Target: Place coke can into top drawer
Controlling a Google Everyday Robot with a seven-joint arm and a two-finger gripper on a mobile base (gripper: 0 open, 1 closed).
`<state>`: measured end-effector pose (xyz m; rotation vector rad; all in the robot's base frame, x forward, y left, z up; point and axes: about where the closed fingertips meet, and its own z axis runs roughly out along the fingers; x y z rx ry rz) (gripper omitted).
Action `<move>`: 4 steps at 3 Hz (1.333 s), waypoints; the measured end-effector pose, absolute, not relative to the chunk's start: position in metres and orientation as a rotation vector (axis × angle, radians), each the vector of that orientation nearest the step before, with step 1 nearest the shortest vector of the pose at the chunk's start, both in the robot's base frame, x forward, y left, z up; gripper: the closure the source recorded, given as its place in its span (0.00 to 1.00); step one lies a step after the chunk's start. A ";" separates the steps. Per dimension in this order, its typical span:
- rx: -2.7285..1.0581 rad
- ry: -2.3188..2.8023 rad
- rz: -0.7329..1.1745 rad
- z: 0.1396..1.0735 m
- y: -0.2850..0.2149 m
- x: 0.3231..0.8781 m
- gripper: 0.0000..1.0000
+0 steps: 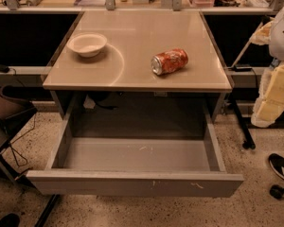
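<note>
The coke can (170, 61) lies on its side on the tan tabletop (142, 37), right of centre, with its silver end pointing to the front left. The top drawer (132, 182) is pulled wide open below the table's front edge, and nothing lies on its grey floor. My gripper (273, 96) is a pale yellow shape at the right edge of the view. It hangs beside the table's right side, higher than the tabletop and well apart from the can. It holds nothing that I can see.
A white bowl (87, 44) stands on the tabletop at the left. A dark chair (9, 110) is at the left of the drawer. A black stand leg (241, 126) and a shoe (283, 167) are on the floor at the right. Cluttered shelves run along the back.
</note>
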<state>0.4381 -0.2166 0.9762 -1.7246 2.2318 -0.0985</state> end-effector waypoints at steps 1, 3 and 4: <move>-1.725 2.232 -0.098 0.976 -0.217 0.438 0.00; -1.832 2.093 0.364 0.953 -0.148 0.522 0.00; -1.845 1.975 0.550 0.941 -0.091 0.583 0.00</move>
